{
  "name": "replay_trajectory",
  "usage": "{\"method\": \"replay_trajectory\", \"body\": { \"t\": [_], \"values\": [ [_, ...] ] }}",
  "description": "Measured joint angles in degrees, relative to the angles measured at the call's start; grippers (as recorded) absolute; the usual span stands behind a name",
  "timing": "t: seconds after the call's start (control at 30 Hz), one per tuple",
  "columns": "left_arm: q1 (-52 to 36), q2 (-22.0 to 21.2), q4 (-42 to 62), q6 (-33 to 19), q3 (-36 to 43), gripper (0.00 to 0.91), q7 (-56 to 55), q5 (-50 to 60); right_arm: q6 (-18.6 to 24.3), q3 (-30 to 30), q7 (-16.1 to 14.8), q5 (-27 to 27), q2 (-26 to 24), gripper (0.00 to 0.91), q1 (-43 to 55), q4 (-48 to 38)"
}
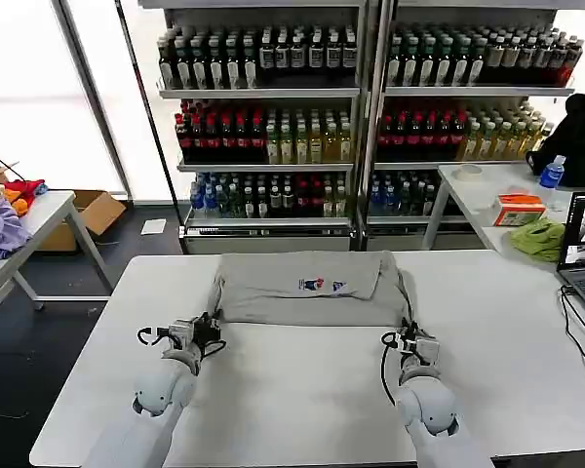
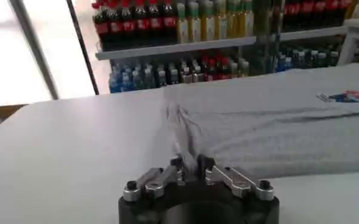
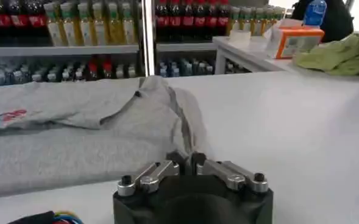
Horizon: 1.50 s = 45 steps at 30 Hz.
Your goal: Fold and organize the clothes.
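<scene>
On the white table (image 1: 302, 390) before drink shelves (image 1: 263, 117), I see my left gripper (image 1: 212, 329) and right gripper (image 1: 400, 338), jaws closed, pinching the grey shirt (image 1: 307, 288) at its near corners.

Folded shirt (image 1: 307, 288) toward table's (image 1: 302, 390) far edge, left gripper (image 1: 207, 330) and right gripper (image 1: 402, 338) at its near corners
</scene>
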Motion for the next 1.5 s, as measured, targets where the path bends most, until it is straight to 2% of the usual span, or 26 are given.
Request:
{"method": "replay_trajectory", "body": {
  "t": [0.4,0.87,1.37,1.4,1.43,1.47,1.5],
  "values": [
    [7.3,0.8,-9.8,-0.1,-2.0,0.01,-2.0,0.8,-0.5,1.5,1.1,0.0,-1.6,0.0,-5.4,9.6],
    [23.8,2.1,-28.3,-1.4,-6.3,0.01,-4.2,1.3,0.5,5.5,2.7,-0.4,-3.9,0.0,-19.1,25.7],
    [39.3,2.0,-35.9,-3.3,-6.1,0.01,-5.0,4.3,3.5,5.9,4.8,-2.7,-6.2,0.0,-34.7,33.0],
    [40.2,1.9,-36.1,-3.5,-6.0,0.05,-5.0,4.6,3.7,5.8,4.9,-3.1,-6.4,0.353,-35.5,33.2],
    [40.9,1.8,-36.3,-3.6,-5.9,0.302,-5.0,4.7,3.9,5.7,5.0,-3.4,-6.5,0.826,-36.2,33.3],
    [41.6,1.7,-36.5,-3.8,-5.9,0.907,-5.0,4.9,4.1,5.7,5.2,-3.6,-6.6,0.907,-36.9,33.3],
    [42.4,1.6,-36.8,-4.0,-5.8,0.907,-5.0,5.0,4.2,5.7,5.3,-3.9,-6.7,0.907,-37.6,33.4]
  ]
}}
